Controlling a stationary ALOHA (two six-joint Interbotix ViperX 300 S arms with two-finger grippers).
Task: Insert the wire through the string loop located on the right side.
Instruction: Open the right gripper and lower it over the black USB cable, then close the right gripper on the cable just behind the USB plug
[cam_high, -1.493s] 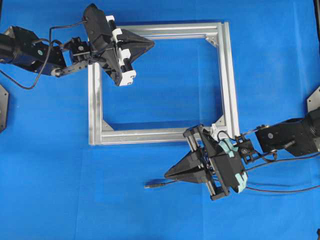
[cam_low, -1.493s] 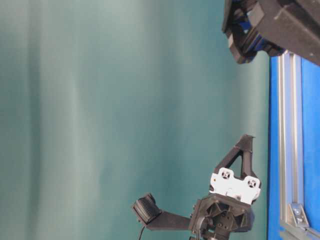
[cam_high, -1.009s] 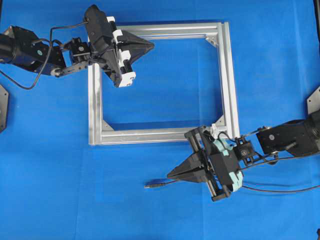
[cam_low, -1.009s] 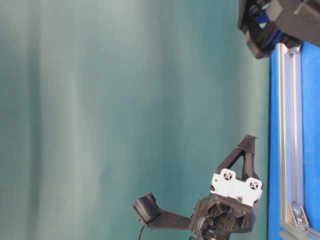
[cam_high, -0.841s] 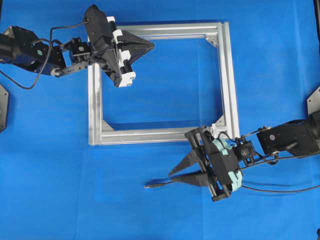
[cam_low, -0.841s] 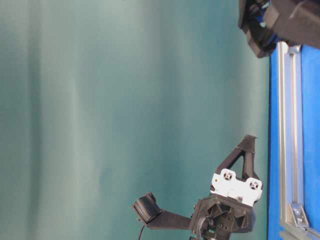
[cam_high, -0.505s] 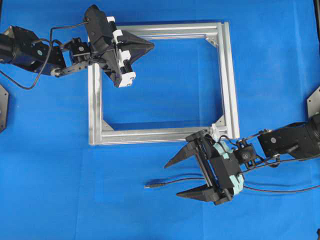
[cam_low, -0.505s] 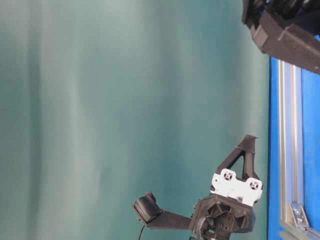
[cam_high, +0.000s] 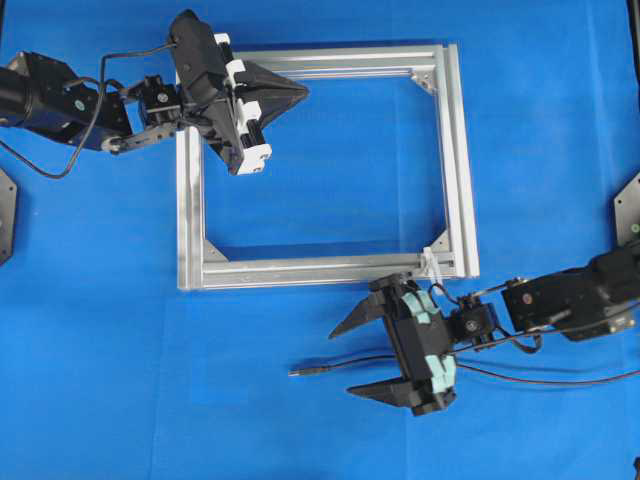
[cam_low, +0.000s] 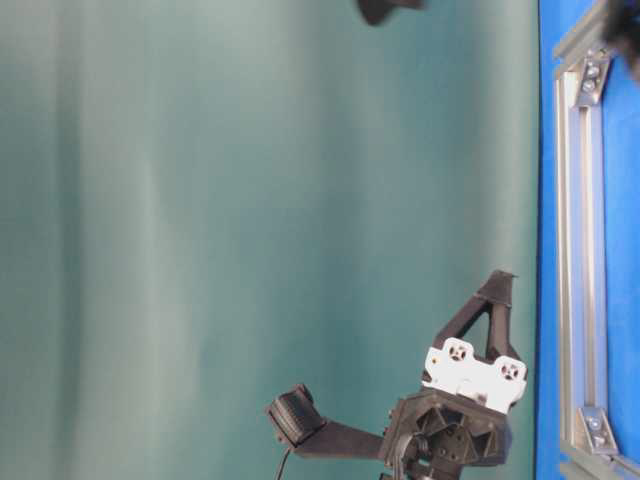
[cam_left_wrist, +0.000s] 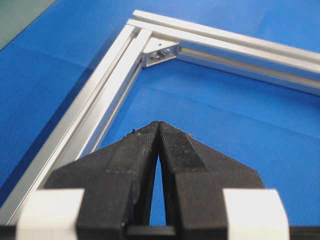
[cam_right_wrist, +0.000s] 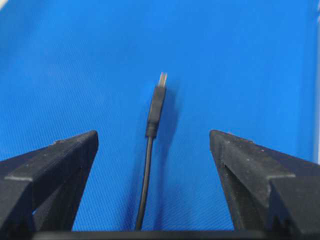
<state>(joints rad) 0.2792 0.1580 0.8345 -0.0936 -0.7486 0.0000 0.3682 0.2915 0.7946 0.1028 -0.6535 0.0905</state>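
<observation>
Two arms in play, and only yours on the right is working. Your right gripper (cam_high: 352, 358) sits just below the aluminium frame (cam_high: 455, 160), off its lower right corner, with the fingers (cam_right_wrist: 60, 155) spread wide and nothing held between them. The wire (cam_high: 345, 362) lies flat on the blue tabletop (cam_high: 150, 400) below the frame, running in from the right under the gripper; in the wrist view its plug tip (cam_right_wrist: 157, 107) lies centred between the two fingers and pointing away from them. The string loop (cam_high: 432, 263) is the small whitish bit at the frame's lower right corner, just above the gripper, and it is too small to read whether it stands open. Your left gripper (cam_high: 290, 90) hovers over the frame's upper left corner, fingers pressed together on nothing, well away from the wire. Judgement: the grasp is not yet made. Risks from here: the wire is very thin and lies on the cloth, so closing too high would miss it, and closing low could scrape the tabletop and flick the plug sideways. Gripping far behind the plug would leave a floppy length that droops and misses the loop. The limp loop may fold or get pushed aside by the plug, or be snagged by the wrist passing close to that corner.
</observation>
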